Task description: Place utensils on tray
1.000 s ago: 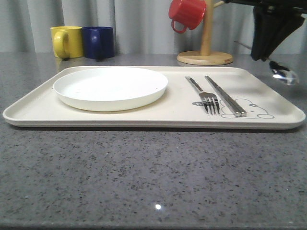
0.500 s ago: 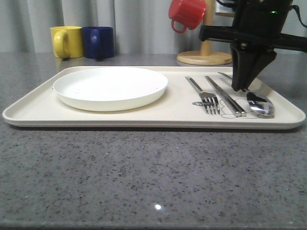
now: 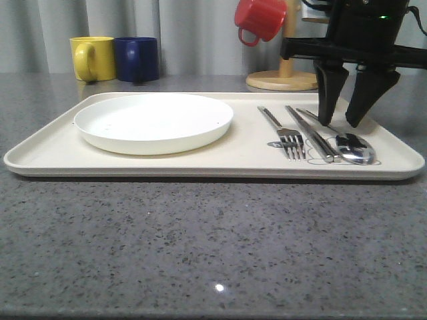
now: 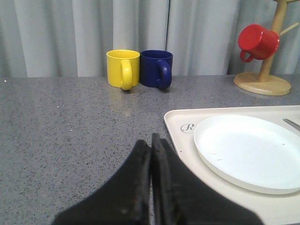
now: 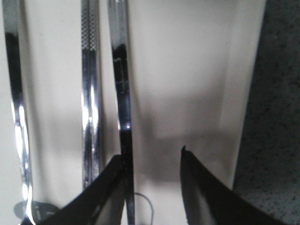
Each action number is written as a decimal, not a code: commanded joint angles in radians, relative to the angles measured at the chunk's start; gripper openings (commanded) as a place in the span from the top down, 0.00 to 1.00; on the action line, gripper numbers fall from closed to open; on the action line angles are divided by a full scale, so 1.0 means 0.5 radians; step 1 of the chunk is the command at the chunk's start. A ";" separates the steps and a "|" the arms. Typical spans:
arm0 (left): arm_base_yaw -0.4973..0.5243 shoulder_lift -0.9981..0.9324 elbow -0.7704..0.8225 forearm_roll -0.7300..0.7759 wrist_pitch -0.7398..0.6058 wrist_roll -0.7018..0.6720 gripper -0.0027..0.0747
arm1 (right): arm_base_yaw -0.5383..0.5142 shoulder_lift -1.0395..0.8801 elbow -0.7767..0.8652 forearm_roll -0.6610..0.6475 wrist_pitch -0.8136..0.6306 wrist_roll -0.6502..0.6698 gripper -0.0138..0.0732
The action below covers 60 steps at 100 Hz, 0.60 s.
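The cream tray (image 3: 60,155) carries a white plate (image 3: 153,120) on its left part. On its right part a fork (image 3: 283,130), a pair of chopsticks (image 3: 313,137) and a spoon (image 3: 355,148) lie side by side. My right gripper (image 3: 338,123) hangs open just above the spoon's handle, holding nothing. In the right wrist view the spoon handle (image 5: 123,70) runs along the inner side of one finger of the open right gripper (image 5: 152,157), beside the chopsticks (image 5: 90,93). My left gripper (image 4: 151,138) is shut and empty over the table, beside the tray's corner (image 4: 174,123) and the plate (image 4: 248,150).
A yellow mug (image 3: 93,58) and a blue mug (image 3: 137,59) stand behind the tray at the back left. A red mug (image 3: 260,19) hangs on a wooden mug tree (image 3: 285,80) at the back right. Grey stone tabletop (image 3: 200,247) stretches in front of the tray.
The right gripper brought the spoon from the air beyond the tray's right end down onto the tray beside the chopsticks, then opened and let it go. The left gripper was already shut and has not moved.
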 commanded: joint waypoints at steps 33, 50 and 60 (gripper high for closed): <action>-0.008 0.012 -0.052 -0.016 -0.163 -0.007 0.99 | -0.071 -0.547 0.047 -0.318 -0.176 -0.002 0.48; -0.008 0.012 -0.052 -0.016 -0.163 -0.007 0.99 | -0.169 -0.918 0.354 -0.320 -0.428 -0.002 0.48; -0.008 0.012 -0.052 -0.016 -0.163 -0.007 0.99 | -0.219 -1.188 0.588 -0.356 -0.587 -0.002 0.48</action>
